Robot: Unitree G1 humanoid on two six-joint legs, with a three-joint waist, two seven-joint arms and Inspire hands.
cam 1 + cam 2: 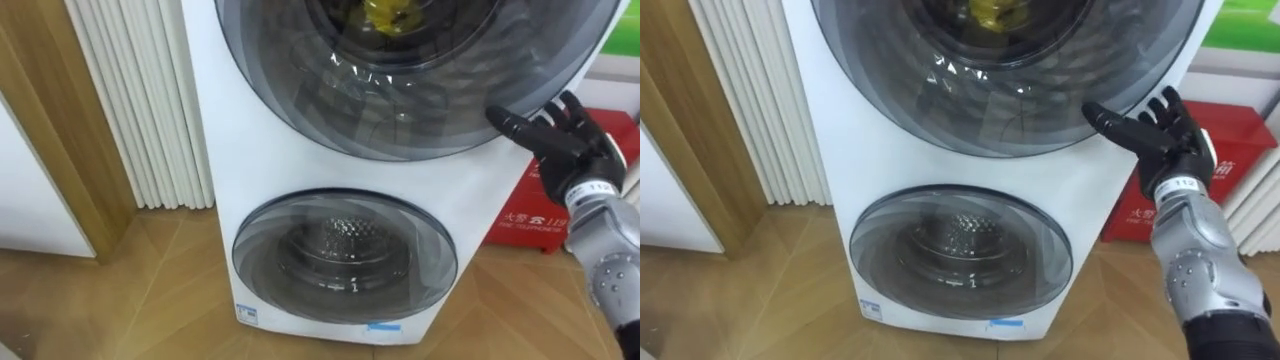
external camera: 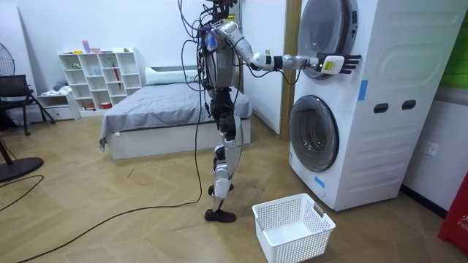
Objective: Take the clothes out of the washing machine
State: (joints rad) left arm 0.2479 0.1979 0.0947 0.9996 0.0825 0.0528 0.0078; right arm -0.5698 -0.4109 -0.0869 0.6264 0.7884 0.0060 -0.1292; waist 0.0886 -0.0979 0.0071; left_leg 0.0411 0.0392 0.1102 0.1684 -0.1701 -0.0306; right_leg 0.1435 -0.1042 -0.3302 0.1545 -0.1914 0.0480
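Note:
A white stacked washing machine (image 2: 365, 109) stands right in front of me. Its upper round glass door (image 1: 400, 100) is closed, and a yellow garment (image 1: 385, 12) shows through the glass inside the drum, also as the yellow garment (image 1: 990, 10). My right hand (image 1: 570, 140) is raised at the right rim of that door, fingers straight and spread, thumb pointing at the rim and holding nothing. It appears as the right hand (image 1: 1160, 140) and, by the upper door, as the right hand (image 2: 340, 64). The lower door (image 1: 345, 255) is closed over a bare metal drum.
A white laundry basket (image 2: 292, 226) sits on the wooden floor near my feet, in front of the machine. A red box (image 1: 545, 200) stands right of the machine, white ribbed panels (image 1: 140, 100) and a wooden frame (image 1: 60, 120) to its left. A bed (image 2: 168, 109) lies behind me.

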